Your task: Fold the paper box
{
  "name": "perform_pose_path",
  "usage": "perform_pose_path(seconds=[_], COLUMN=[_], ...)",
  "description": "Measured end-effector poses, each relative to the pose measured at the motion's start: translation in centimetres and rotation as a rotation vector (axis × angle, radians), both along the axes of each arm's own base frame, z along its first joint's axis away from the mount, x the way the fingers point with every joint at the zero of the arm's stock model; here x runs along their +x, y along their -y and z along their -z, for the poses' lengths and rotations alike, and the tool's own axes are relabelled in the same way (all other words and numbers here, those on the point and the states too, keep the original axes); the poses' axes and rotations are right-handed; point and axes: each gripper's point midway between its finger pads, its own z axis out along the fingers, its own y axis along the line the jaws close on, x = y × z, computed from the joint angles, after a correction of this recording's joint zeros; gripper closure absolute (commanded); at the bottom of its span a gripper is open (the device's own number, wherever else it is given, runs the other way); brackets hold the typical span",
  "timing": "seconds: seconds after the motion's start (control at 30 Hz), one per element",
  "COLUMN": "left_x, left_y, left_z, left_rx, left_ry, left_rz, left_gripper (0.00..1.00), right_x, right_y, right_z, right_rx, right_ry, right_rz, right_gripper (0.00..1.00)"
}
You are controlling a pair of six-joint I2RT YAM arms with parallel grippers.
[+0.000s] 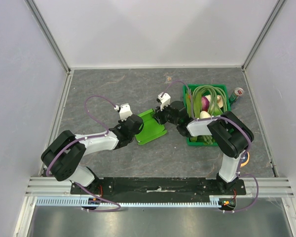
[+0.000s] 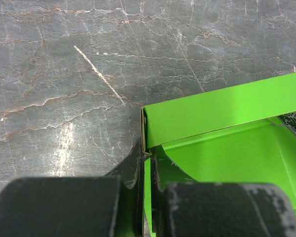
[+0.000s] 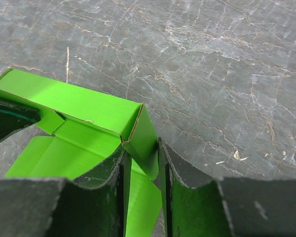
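My left gripper point(image 2: 147, 165) is clamped on the left wall of the small lime-green card box point(image 1: 150, 127), which lies on the grey stone-look table point(image 1: 113, 89) just left of the dark-green plastic crate point(image 1: 195, 143), while my right gripper point(image 3: 142, 153) stands narrowly parted astride its right wall.

The paper box point(image 1: 150, 127) is lime green, the crate point(image 1: 222, 87) dark green, the table point(image 1: 118, 94) veined grey.
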Motion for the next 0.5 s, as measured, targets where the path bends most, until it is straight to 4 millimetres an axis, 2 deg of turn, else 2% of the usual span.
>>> perform_pose_path(seconds=[0.37,0.5], left_x=[0.0,0.0], left_y=[0.0,0.0], left_z=[0.0,0.0], left_rx=[0.003,0.003], left_ry=[-0.001,-0.001], left_rz=[0.000,0.000], left_gripper=[0.98,0.98], right_x=[-1.0,-1.3], right_y=[0.5,0.6], right_z=[-0.3,-0.4], right_rx=[0.079,0.093], right_ry=[-0.057,-0.067], right_rz=[-0.160,-0.185], right_gripper=[0.59,0.68])
